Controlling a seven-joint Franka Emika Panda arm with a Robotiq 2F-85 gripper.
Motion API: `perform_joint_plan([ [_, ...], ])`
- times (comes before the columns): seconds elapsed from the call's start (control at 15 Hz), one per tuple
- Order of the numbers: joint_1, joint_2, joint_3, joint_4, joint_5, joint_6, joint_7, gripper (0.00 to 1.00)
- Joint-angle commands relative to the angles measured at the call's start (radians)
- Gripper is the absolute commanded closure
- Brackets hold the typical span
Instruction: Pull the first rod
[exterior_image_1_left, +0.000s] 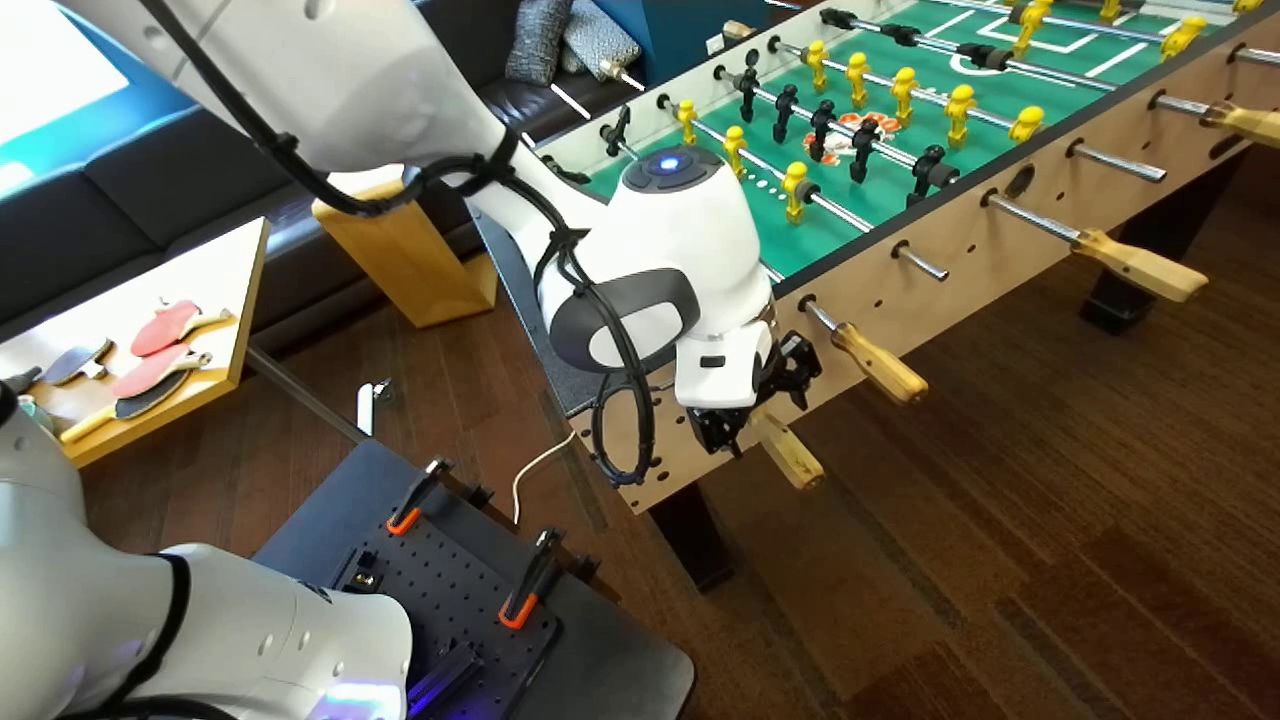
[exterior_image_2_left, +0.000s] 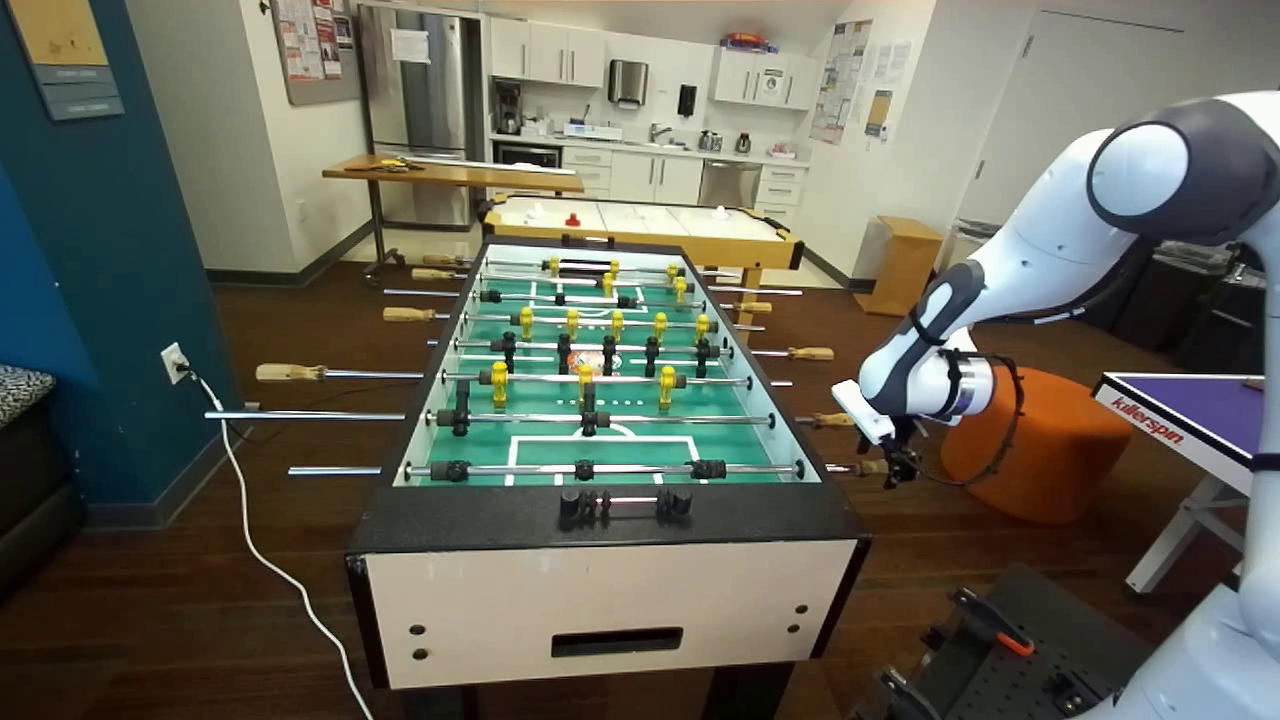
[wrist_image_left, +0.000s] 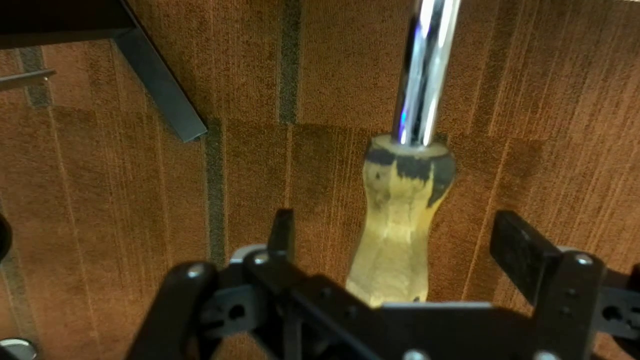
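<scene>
While the white, grey-banded robot arm (exterior_image_2_left: 1030, 260) was bent down beside the long, green-surfaced foosball table (exterior_image_2_left: 480, 610), its black two-jawed gripper (wrist_image_left: 395, 230) was held just outside that table, near one corner. The thin silver metal first rod (wrist_image_left: 427, 70), fitted with a tapered tan wooden handle (wrist_image_left: 400, 215) that was marked by dark patches at its neck, was found at the same corner, last in the table's row, its handle jutting out from the table's side. In the wrist view the jaws were seen spread apart, with brown striped floor (wrist_image_left: 325, 175) showing on each side of the handle, so it was not clasped; whether it lay between the jaws or just below them could not be told. Farther along that side of the table, another silver rod (exterior_image_1_left: 822, 315) with a similar tan wooden handle (exterior_image_1_left: 880, 365) was seen, apart from the gripper. Across the table, yellow player figures (exterior_image_1_left: 795, 190) and black player figures (exterior_image_1_left: 863, 150) were carried on rods. Past the table's opposite end, a white-topped, yellow-framed game table (exterior_image_2_left: 720, 246) was placed.
</scene>
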Motion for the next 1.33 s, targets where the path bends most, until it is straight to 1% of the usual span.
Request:
perform_joint_plan([
  [0.0,0.009,0.0,0.004,-0.003,0.028,0.025,-0.024,0.26],
  [0.33,0.016,-0.006,0.003,-0.009,0.025,0.028,-0.025,0.66],
  [0.53,0.015,-0.012,0.003,-0.017,0.026,0.032,-0.029,0.88],
  [0.6,0.013,-0.017,0.002,-0.022,0.031,0.034,-0.027,0.92],
  [0.93,-0.014,-0.042,-0.016,-0.041,0.029,0.028,-0.056,0.92],
  [1.27,-0.097,-0.037,-0.02,-0.026,0.055,0.006,-0.125,0.92],
])
